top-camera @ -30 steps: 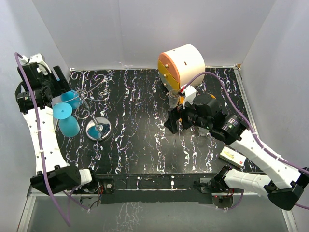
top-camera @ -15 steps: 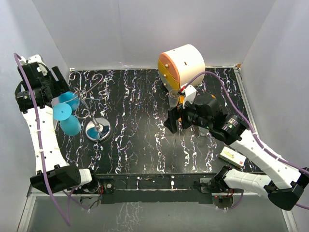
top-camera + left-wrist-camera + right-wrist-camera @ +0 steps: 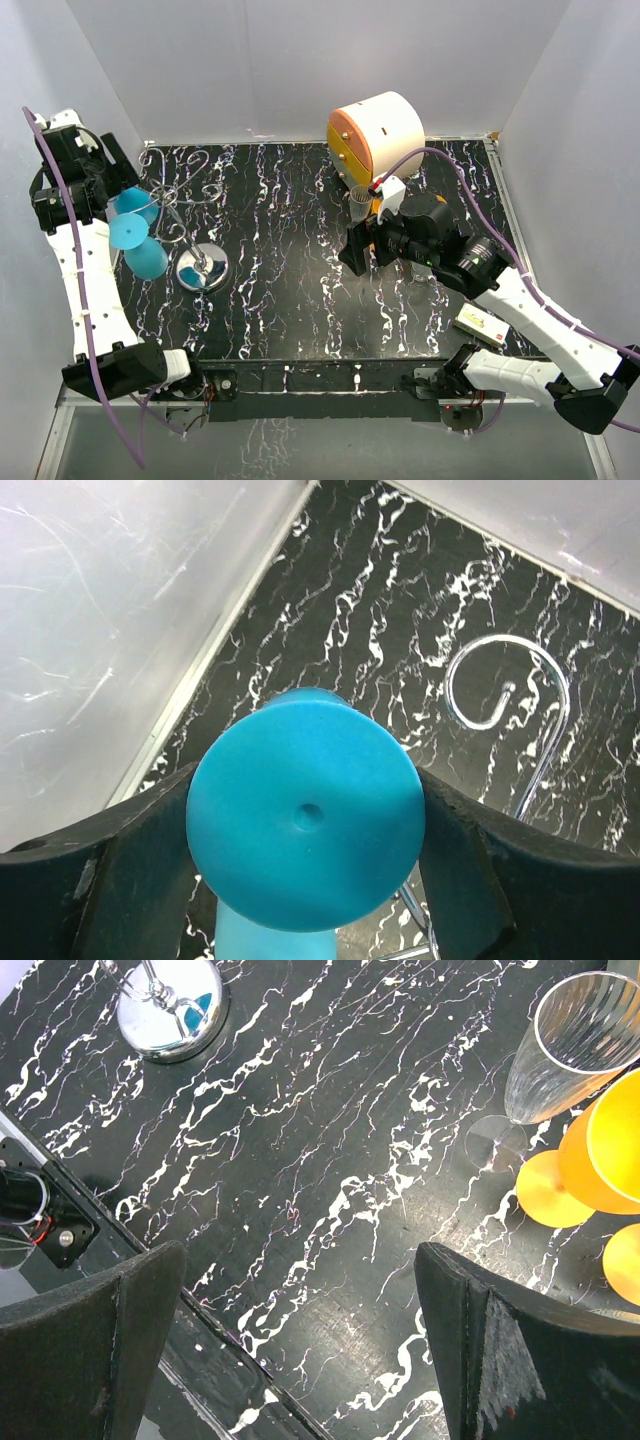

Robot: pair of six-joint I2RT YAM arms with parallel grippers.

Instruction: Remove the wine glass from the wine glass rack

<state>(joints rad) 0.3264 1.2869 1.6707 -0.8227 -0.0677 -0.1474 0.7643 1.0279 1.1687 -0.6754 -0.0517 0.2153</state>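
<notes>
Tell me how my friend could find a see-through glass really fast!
Find the round white-and-orange drawer cabinet at the far edge of the black marbled table. Right in front of it stands a tall ribbed glass. It is a clear one; the glasses over by the wire rack are blue.

wine glass (image 3: pixel 305 815) left of rack (image 3: pixel 205 266), cabinet (image 3: pixel 388 125) right
</notes>
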